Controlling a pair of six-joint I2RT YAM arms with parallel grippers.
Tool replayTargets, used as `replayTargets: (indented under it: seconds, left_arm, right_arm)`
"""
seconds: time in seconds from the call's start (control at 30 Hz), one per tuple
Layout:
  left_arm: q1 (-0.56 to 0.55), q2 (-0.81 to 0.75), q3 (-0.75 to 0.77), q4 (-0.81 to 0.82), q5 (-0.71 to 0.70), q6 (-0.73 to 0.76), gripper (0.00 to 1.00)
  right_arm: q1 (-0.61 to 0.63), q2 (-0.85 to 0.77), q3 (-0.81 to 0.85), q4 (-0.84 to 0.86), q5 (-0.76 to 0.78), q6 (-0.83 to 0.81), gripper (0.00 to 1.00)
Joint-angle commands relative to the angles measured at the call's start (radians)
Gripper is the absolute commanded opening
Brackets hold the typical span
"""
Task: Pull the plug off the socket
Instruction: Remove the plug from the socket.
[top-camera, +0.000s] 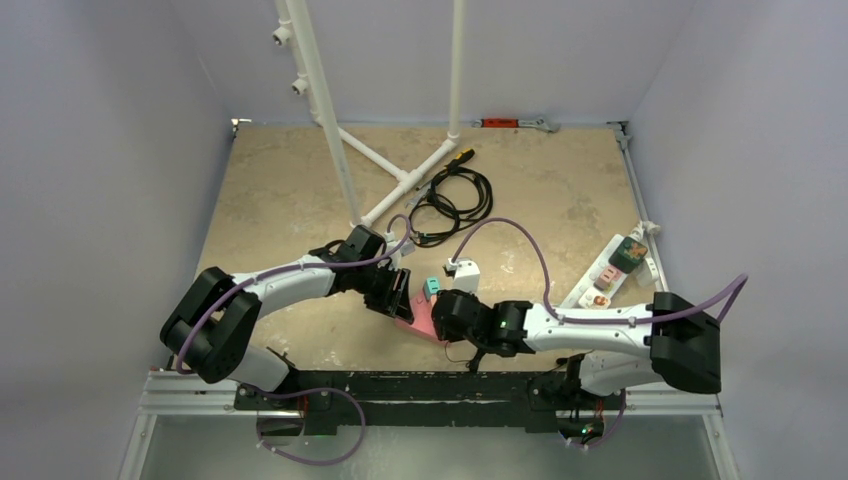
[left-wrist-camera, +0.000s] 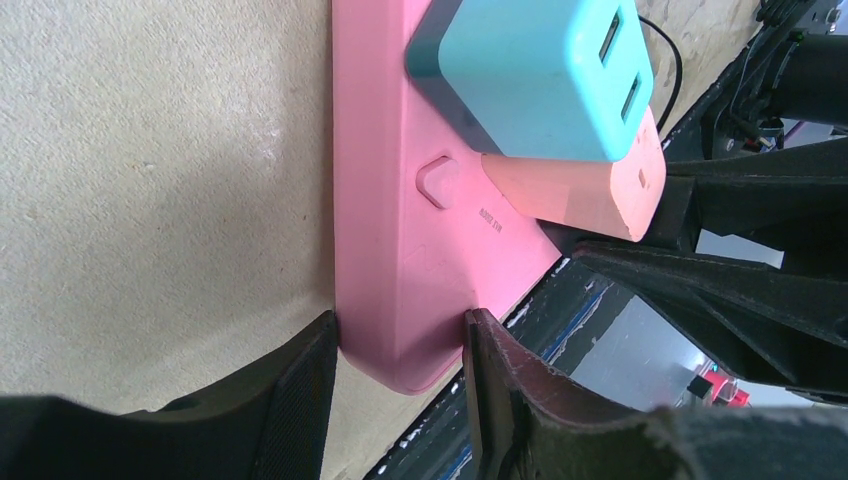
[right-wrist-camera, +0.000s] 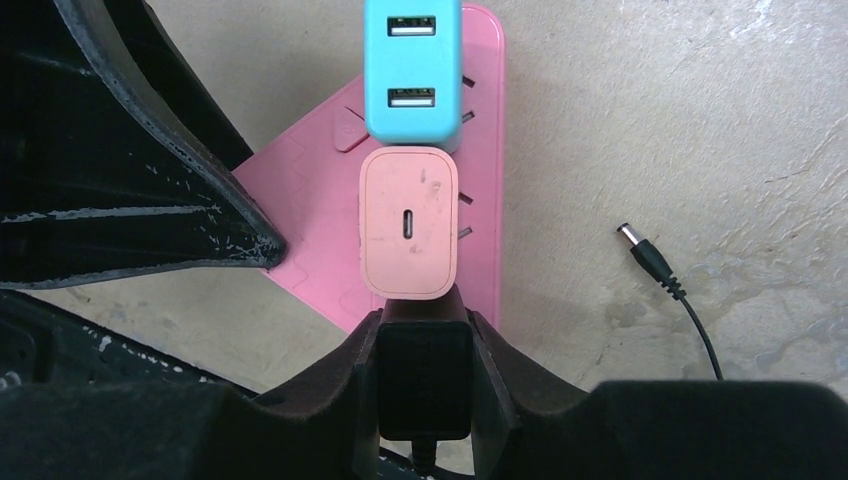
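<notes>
Near the middle of the table's (top-camera: 560, 200) near edge lies the pink strip (left-wrist-camera: 385, 270), with both arms meeting over it. The left gripper (left-wrist-camera: 400, 345) is clamped across one end of the strip, a finger against each long side, pinning it down. The teal charger (right-wrist-camera: 412, 70) and the peach charger (right-wrist-camera: 408, 222) stand side by side in the strip. Just beside the peach one, on the side away from the teal, is the black plug (right-wrist-camera: 424, 385), with the right gripper (right-wrist-camera: 424, 318) closed on its body. The fingers hide how deep it sits.

The step in hand looks like the pull itself. It should go straight off the strip's face, along the pins, with no twist, since the plug almost touches the peach charger and a tilt could lever against it. The left grip needs to stay firm so the strip does not lift with the plug. A loose lead tip (right-wrist-camera: 640, 252) lies apart and should not interfere.
</notes>
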Motion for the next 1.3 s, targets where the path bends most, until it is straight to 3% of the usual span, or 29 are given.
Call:
replayTargets:
  seconds: [0.0, 0.5, 0.9, 1.27]
  left_arm:
    - [0.007, 0.019, 0.004, -0.03, -0.147, 0.047, 0.0]
    - [0.007, 0.019, 0.004, -0.03, -0.147, 0.049, 0.0]
    - [0.007, 0.019, 0.004, -0.032, -0.147, 0.049, 0.0]
    - [0.007, 0.02, 0.002, -0.032, -0.145, 0.049, 0.0]
  right_arm:
    - [0.021, 0.031, 0.079, -0.1, 0.11, 0.041, 0.0]
    - [0.069, 0.162, 0.202, -0.27, 0.212, 0.119, 0.0]
    - [0.01, 0.001, 0.06, -0.025, 0.013, -0.02, 0.0]
    - [-0.023, -0.026, 0.029, -0.028, 0.003, -0.02, 0.0]
